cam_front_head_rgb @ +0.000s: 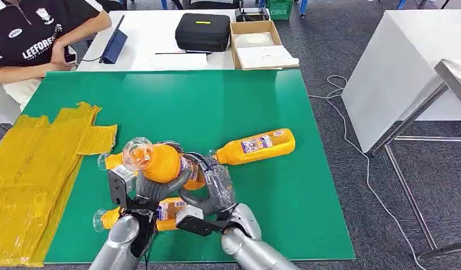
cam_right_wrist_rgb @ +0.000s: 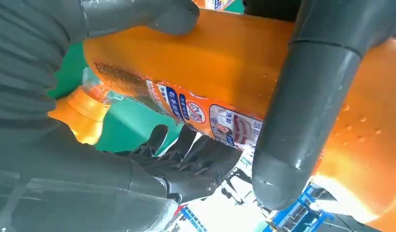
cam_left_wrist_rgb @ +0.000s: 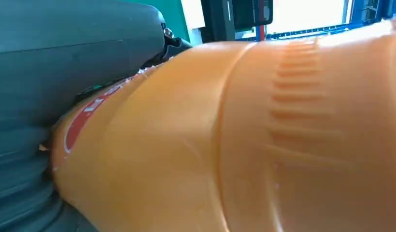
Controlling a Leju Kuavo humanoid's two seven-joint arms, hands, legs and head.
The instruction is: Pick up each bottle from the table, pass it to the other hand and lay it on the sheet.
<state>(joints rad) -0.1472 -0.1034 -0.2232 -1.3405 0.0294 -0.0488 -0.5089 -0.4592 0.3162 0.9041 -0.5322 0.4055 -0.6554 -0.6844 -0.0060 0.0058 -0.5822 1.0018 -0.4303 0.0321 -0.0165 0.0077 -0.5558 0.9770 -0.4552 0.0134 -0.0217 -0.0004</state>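
Both the left hand (cam_front_head_rgb: pixel 155 188) and right hand (cam_front_head_rgb: pixel 208 194) grip the raised bottle (cam_front_head_rgb: pixel 161 163) near the table's (cam_front_head_rgb: pixel 307 225) front edge; early release risks dropping it.

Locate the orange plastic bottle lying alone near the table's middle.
In the head view, the orange plastic bottle lies on the green table, just right of the robot's joined hands.

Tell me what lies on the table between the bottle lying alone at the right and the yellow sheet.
In the head view, between that lone bottle and the yellow sheet: both hands, left and right, gripping a raised bottle, with two other bottles lying beneath.
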